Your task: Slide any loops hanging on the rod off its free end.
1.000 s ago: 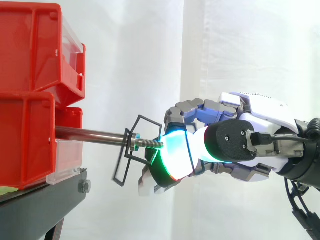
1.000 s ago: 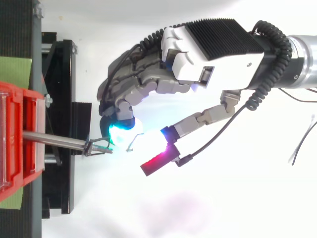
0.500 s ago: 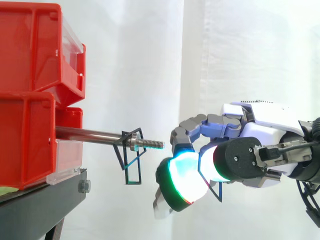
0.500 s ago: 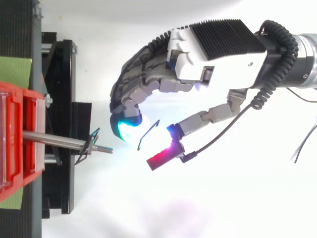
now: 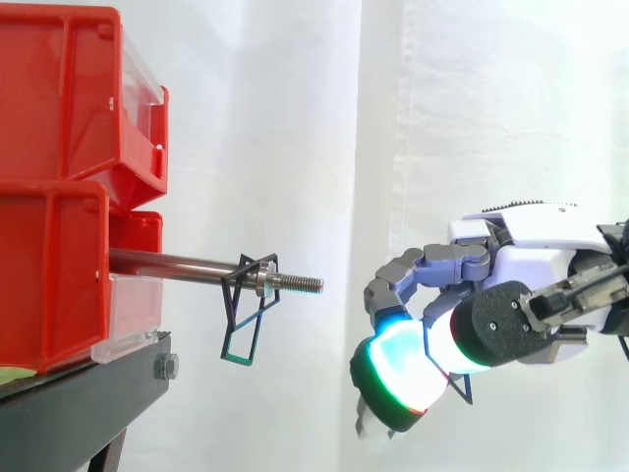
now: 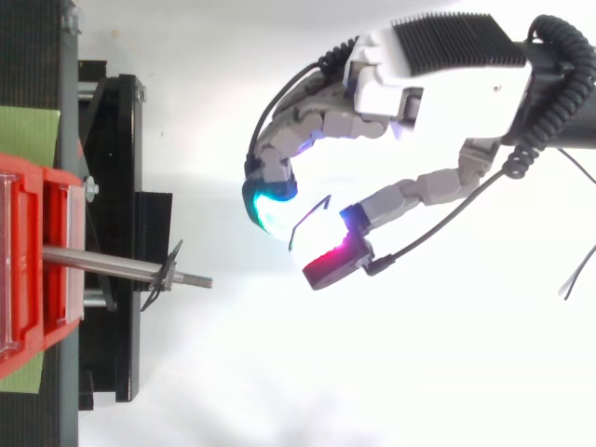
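The hand (image 6: 424,88), right of the rod (image 6: 102,264), pinches a black loop (image 6: 310,221), while a second loop (image 6: 166,279) hangs near the rod's threaded tip.

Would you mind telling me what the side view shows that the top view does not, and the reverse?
From the side: red plastic bins stacked two high; the thin dark wire loop hanging below the steel rod as an open frame. From above: the robot hand, offset sideways from the rod's line, pinching a second wire loop between its pads. Both: the rod's threaded free end, apart from the robot hand.
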Robot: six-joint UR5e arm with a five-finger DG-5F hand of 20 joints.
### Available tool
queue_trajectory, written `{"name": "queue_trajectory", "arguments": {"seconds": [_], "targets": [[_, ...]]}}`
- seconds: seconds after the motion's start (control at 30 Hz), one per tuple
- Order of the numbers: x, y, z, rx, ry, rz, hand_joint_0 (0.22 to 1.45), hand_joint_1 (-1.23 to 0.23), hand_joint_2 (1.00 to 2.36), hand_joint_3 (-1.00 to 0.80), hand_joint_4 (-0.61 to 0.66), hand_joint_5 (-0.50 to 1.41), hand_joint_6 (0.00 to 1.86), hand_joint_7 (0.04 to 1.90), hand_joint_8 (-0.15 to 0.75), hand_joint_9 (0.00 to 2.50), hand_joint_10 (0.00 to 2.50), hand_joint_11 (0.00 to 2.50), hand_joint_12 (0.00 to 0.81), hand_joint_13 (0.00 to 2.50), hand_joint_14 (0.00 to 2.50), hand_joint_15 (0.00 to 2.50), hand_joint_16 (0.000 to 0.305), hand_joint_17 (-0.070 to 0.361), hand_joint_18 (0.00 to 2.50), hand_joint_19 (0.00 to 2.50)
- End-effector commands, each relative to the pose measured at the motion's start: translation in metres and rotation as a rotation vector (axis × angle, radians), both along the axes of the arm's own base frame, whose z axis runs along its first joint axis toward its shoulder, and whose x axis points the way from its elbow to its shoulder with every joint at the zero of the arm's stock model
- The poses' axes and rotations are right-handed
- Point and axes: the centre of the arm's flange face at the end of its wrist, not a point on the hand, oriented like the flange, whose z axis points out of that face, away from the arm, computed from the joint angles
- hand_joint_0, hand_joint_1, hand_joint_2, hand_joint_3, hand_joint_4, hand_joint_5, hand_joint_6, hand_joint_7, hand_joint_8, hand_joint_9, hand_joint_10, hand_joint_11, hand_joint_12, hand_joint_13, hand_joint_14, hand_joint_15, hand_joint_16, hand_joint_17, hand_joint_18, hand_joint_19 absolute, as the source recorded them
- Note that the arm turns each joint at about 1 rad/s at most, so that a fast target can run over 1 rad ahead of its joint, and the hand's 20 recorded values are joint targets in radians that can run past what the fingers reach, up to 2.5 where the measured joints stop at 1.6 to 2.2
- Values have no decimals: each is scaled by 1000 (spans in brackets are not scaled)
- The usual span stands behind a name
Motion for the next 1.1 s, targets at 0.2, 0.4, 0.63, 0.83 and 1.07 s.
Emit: {"name": "queue_trajectory", "arguments": {"seconds": [0.2, 0.4, 0.63, 0.83, 1.07], "targets": [[-16, -8, 22, 97, 75, -89, 578, -545, 1011, -371, 72, -138, 908, 976, 280, 823, 16, 425, 384, 680, 12, 318, 53, 119, 564, 371], [-20, -11, 21, 155, 108, -123, 577, -670, 1019, -249, 88, -142, 910, 972, 285, 813, 16, 432, 390, 679, 12, 316, 53, 119, 562, 354], [-20, -11, 28, 197, 109, -126, 586, -705, 1017, -278, 86, -143, 911, 967, 282, 811, 16, 429, 386, 679, 12, 320, 53, 119, 562, 355], [-20, -13, 28, 200, 116, -150, 573, -673, 1018, -269, 73, -141, 911, 986, 280, 820, 16, 433, 388, 675, 12, 326, 53, 120, 555, 363], [-20, -15, 28, 210, 113, -162, 565, -537, 1012, -355, 92, -137, 903, 972, 288, 830, 17, 426, 391, 665, 12, 324, 53, 120, 536, 380]]}}
